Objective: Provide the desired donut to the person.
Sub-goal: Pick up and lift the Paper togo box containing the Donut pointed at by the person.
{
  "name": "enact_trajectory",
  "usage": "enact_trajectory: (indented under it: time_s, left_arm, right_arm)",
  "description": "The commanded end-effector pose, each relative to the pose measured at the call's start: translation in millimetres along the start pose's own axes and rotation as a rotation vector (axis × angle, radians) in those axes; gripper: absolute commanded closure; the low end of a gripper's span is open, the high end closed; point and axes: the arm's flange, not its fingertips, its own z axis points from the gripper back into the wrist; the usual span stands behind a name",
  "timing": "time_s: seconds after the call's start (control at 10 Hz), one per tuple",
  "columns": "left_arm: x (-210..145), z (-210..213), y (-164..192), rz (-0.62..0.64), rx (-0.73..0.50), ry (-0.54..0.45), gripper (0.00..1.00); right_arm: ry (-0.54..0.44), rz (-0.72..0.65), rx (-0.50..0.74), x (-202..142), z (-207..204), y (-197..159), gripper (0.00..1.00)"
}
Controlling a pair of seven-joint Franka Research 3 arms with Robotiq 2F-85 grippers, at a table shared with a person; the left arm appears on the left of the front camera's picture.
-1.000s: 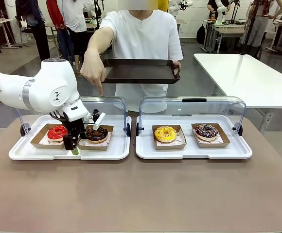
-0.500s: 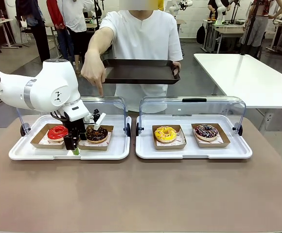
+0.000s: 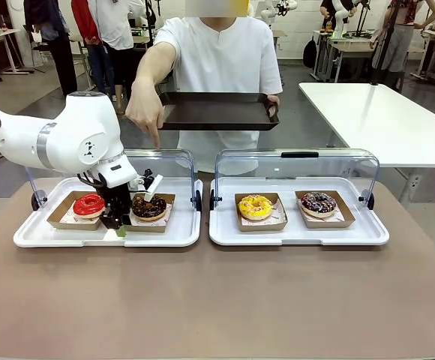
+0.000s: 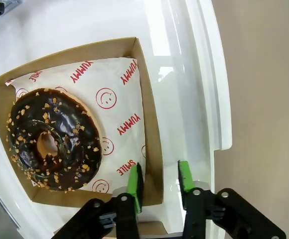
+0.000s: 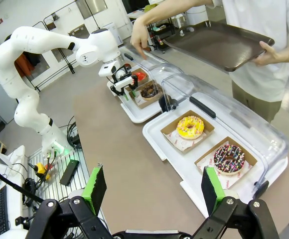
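Paper liner point(image 4: 118, 97) reads "YUMMY" and, seemingly, "SMILE".

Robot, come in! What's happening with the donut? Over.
Left fingers open, straddling box wall beside chocolate donut. Right fingers open, held high. Person's hand points toward that donut. Lid raised behind.

Four donuts point(image 3: 256, 206), four boxes point(image 3: 282, 202), two lidded trays point(image 3: 300, 238)

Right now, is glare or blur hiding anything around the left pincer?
Left wrist view: sharp; a glare streak on the white tray beside the cardboard box, its wall readable between the pads of the left pincer. Front view: faint reflections on the clear lid.
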Motion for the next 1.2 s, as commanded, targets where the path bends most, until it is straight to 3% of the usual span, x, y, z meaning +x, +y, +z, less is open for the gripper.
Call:
enact_trajectory:
  time_s: [0.0, 0.7, 1.0, 1.1]
  left_arm:
    - [1, -2, 4, 0.010, -0.001, 0.029, 1.00]
    - [2, 18, -8, -0.004, 0.019, 0.034, 1.00]
    - [21, 95, -72, 0.071, -0.001, 0.077, 1.00]
    - [26, 117, -96, 0.110, -0.059, 0.090, 1.00]
  right_arm:
    - [-0.018, 0.007, 0.011, 0, -1, -1, 0.00]
    - [-0.018, 0.007, 0.011, 0, -1, -1, 0.00]
    - [-0.018, 0.007, 0.011, 0, -1, -1, 0.00]
    - [-0.018, 0.007, 0.011, 0, -1, -1, 0.00]
